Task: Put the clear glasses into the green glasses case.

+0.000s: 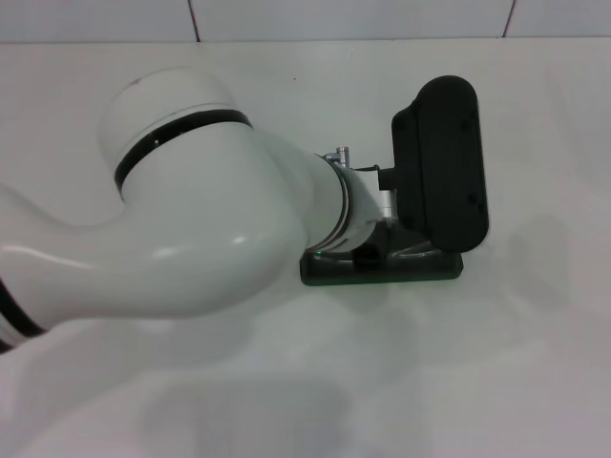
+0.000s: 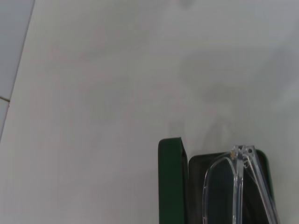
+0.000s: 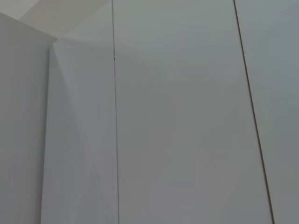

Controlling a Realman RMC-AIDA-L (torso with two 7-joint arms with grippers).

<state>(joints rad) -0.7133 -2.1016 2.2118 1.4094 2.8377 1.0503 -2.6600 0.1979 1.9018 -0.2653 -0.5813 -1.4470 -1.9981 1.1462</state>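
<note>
Clear glasses [image 2: 240, 186] over green glasses case [image 2: 170, 182]

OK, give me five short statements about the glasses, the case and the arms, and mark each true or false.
1. The green glasses case is open. True.
2. The clear glasses lie on the table beside the case. False: they are over the case's dark inside.
3. The left arm reaches over the case. True.
4. The right wrist view shows the case. False: only white wall panels.
5. The table is dark wood. False: it is white.
</note>
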